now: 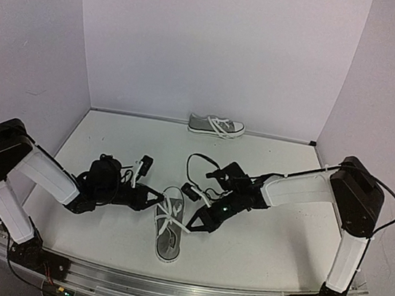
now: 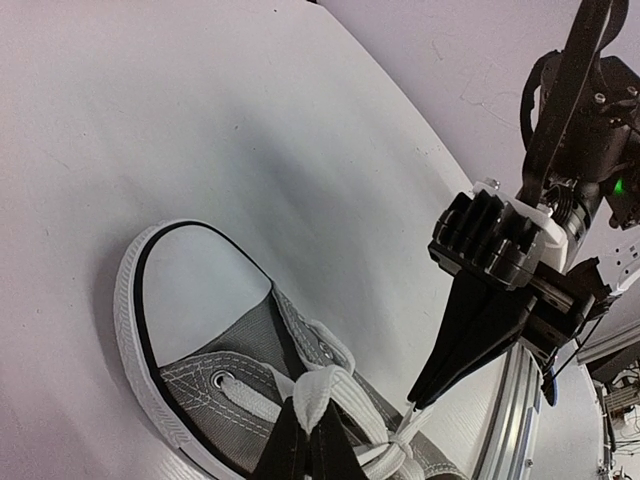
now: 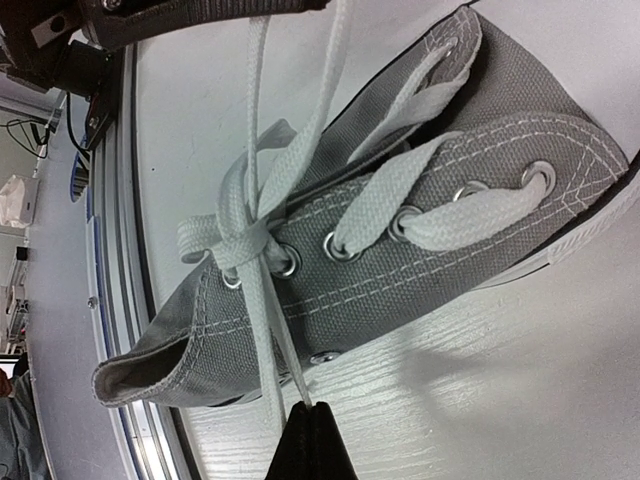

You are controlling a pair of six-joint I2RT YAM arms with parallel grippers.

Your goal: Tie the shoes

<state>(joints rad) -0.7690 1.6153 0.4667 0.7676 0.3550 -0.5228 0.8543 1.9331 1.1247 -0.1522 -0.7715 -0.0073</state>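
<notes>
A grey canvas sneaker [image 1: 169,232] with white laces lies at the front middle of the table, between my two grippers. My left gripper [image 1: 160,199] sits at its left side, shut on a loop of white lace [image 2: 318,405]. My right gripper [image 1: 188,227] sits at its right side, shut on a lace strand [image 3: 283,350] pulled taut from the knot [image 3: 240,240] near the top eyelets. The left wrist view shows the shoe's white toe cap [image 2: 195,285] and the right gripper's fingers [image 2: 470,335]. The second sneaker [image 1: 217,126] stands at the back wall.
The white table [image 1: 280,241] is closed in by pale walls at the back and sides. A metal rail [image 1: 177,292] runs along the near edge. Black cables [image 1: 199,164] loop above the right wrist.
</notes>
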